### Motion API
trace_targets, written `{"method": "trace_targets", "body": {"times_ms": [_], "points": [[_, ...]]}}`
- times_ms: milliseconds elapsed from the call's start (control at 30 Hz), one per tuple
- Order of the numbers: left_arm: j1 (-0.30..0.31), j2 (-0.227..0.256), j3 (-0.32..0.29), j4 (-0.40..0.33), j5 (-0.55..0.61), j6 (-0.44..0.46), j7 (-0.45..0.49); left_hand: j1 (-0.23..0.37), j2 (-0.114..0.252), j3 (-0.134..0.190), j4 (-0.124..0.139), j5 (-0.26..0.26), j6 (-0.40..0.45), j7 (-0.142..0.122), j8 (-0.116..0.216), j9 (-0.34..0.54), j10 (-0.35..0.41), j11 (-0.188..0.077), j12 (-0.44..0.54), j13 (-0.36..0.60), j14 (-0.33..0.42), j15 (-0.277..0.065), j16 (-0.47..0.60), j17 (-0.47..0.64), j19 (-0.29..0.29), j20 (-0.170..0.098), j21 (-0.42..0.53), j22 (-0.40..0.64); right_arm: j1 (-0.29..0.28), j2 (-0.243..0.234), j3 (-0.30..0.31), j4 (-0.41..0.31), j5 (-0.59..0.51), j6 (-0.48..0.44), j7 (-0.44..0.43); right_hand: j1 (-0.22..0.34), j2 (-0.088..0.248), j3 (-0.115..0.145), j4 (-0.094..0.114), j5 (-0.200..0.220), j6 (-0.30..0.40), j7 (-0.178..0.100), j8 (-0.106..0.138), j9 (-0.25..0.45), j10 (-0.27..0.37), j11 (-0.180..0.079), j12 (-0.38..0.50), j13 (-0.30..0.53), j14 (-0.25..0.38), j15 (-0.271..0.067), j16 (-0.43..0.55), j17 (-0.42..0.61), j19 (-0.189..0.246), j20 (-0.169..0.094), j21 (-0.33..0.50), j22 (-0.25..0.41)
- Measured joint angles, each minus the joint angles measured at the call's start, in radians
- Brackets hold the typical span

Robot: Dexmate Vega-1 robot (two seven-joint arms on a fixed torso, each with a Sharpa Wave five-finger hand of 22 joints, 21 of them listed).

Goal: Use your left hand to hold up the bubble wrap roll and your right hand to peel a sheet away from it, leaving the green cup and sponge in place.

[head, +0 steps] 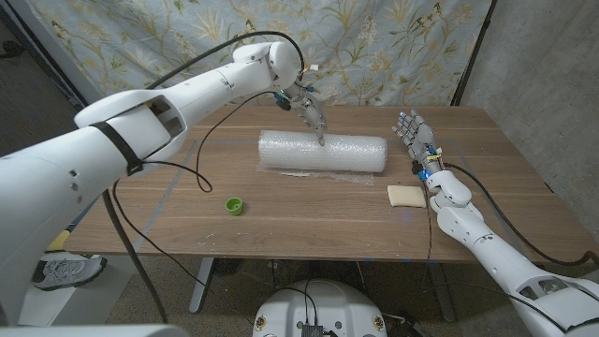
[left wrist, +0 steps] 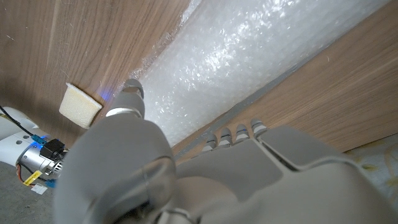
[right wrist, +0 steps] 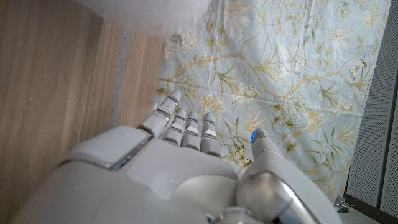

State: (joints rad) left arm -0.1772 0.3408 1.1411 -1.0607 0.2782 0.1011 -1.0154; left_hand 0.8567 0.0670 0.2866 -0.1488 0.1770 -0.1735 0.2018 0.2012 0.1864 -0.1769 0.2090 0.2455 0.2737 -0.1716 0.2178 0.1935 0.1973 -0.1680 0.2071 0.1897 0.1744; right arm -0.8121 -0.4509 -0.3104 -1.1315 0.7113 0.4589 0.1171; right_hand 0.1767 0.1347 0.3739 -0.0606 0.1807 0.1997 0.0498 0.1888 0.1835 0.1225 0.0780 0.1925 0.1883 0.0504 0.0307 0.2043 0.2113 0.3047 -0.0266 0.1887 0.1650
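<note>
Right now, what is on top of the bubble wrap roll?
The left hand's fingers come down onto the bubble wrap roll, about a third along. Whether they grip it cannot be seen.

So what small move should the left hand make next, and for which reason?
Probably close the left hand around the bubble wrap roll: its fingertips only reach the roll's top, the roll lies flat on the table, and the right hand waits open beside it.

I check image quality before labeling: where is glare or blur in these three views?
Head view: even light, sharp; the bubble wrap roll shows mild sheen. Left wrist view: bright glare on the roll's plastic, and the left hand is close and soft. Right wrist view: the right hand is slightly blurred; the floral cloth is sharp.
</note>
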Motion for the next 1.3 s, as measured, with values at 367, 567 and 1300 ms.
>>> {"method": "trace_targets", "body": {"times_ms": [367,567,1300], "points": [[-0.01,-0.037,0.009,0.062,0.007,-0.029,0.024,0.0,0.0,-0.003,0.003,0.0,0.0,0.0,0.0,0.0,0.0,0.0,0.0,0.0,0.0,0.0,0.0,0.0,0.0,0.0,0.0,0.0,0.003,0.001,0.0,0.01,0.002,0.0,0.001,0.0,0.0,0.0,0.0,0.0,0.0,0.0,0.0,0.0,0.0,0.0,0.0,0.0,0.0,0.0,0.0,0.0,-0.005,0.005,0.0,0.0],[-0.015,-0.058,0.014,0.093,0.007,-0.029,0.024,0.0,0.0,-0.003,0.003,0.0,0.0,0.0,0.0,0.0,0.0,0.0,0.0,0.0,0.0,0.0,0.0,0.0,0.0,0.0,0.0,0.0,0.003,0.001,0.0,0.01,0.002,0.0,-0.003,0.0,0.0,0.0,0.0,0.0,0.0,0.0,0.0,0.0,0.0,0.0,0.0,0.0,0.0,0.0,0.0,0.0,-0.005,0.005,0.0,0.0],[0.006,-0.038,0.015,0.032,-0.017,-0.007,-0.001,0.0,0.0,-0.01,0.004,0.0,0.0,0.0,0.0,0.0,0.0,0.0,0.0,0.0,0.0,0.0,0.0,0.0,0.0,0.0,0.0,0.0,-0.014,-0.018,0.007,-0.015,-0.002,-0.012,-0.016,0.0,0.0,0.0,0.0,0.0,0.0,0.0,0.0,0.0,-0.006,0.005,0.0,0.0,-0.005,0.005,0.0,0.0,0.0,0.011,0.0,0.0]]}}
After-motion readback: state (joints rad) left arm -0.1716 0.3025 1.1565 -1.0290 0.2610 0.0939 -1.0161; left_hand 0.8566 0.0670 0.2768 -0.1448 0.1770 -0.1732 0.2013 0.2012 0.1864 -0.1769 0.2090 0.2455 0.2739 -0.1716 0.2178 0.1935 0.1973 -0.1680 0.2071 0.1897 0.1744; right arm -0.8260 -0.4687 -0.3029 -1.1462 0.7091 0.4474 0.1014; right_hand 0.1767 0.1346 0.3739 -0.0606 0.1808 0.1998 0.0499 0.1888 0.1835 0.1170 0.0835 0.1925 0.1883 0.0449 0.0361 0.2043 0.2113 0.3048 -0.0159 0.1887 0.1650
